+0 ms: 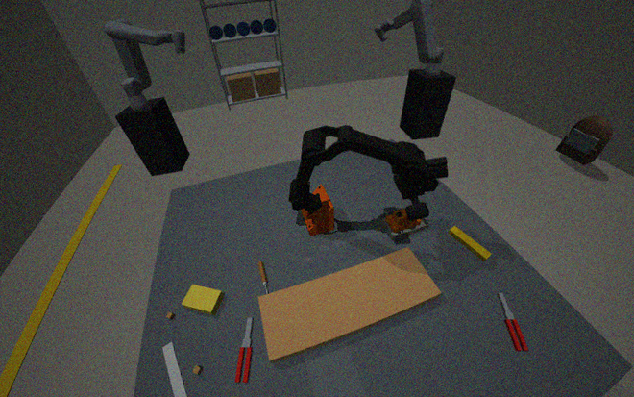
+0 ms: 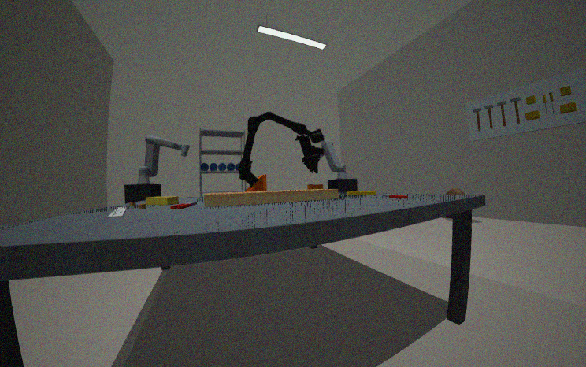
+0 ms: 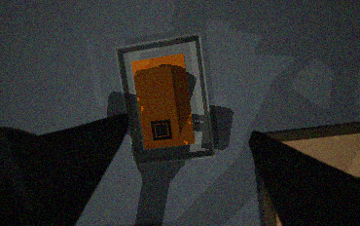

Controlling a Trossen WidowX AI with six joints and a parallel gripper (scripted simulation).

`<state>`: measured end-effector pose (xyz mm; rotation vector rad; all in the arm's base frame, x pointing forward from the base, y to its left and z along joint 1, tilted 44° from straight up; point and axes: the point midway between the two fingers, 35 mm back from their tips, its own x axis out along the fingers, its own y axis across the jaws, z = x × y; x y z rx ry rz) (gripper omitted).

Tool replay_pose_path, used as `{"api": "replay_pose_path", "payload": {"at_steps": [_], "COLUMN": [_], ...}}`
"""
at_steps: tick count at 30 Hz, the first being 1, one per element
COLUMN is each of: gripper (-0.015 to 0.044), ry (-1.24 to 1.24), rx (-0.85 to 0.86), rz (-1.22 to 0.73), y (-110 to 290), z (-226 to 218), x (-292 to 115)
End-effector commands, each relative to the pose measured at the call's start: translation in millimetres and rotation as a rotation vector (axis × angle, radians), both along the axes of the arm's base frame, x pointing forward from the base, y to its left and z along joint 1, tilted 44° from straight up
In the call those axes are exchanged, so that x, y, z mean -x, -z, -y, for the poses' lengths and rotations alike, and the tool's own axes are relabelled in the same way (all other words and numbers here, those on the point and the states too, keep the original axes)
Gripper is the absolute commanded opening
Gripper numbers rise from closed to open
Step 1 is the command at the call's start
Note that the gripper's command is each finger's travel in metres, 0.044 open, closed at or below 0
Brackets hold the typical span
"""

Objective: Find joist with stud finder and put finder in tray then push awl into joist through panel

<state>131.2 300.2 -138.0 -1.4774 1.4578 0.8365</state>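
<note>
On the far left of the table, seen from the top camera, a yellow block lies flat. Just right of it is the awl, and this is what the coming move turns on. It lies at about eight o'clock from the gripper, well apart from it, beside the left end of the wooden panel. Its long axis runs roughly twelve to six, wooden handle at twelve and metal tip at six, so the single arm would, by my judgement, have to swing across the panel's back edge and turn its jaws across that axis.

Further right, the panel shows no hole that I can make out. Behind its right end sits the tray, and in the wrist view the orange stud finder lies inside the tray's frame, slightly skewed, its small square window toward six o'clock. Nothing else is visible in the tray.

The gripper hangs above the tray with its fingers spread wide and nothing between them; in the side view it is clearly lifted off the table. The stud finder step looks done, with the awl pick-up next.

Rightmost lie a yellow bar and red-handled pliers.
</note>
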Motion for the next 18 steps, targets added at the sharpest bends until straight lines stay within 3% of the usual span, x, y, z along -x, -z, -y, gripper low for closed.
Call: {"api": "replay_pose_path", "payload": {"at_steps": [1, 10, 18], "gripper": [0.0440, 0.0440, 0.0440], "ry": [0.304, 1.181, 2.047], "rx": [-0.077, -0.250, -0.416], "rz": [0.133, 0.514, 0.929], "y": [-41, -139, -217], "z": [16, 108, 231], "x": [-52, -148, -179]}}
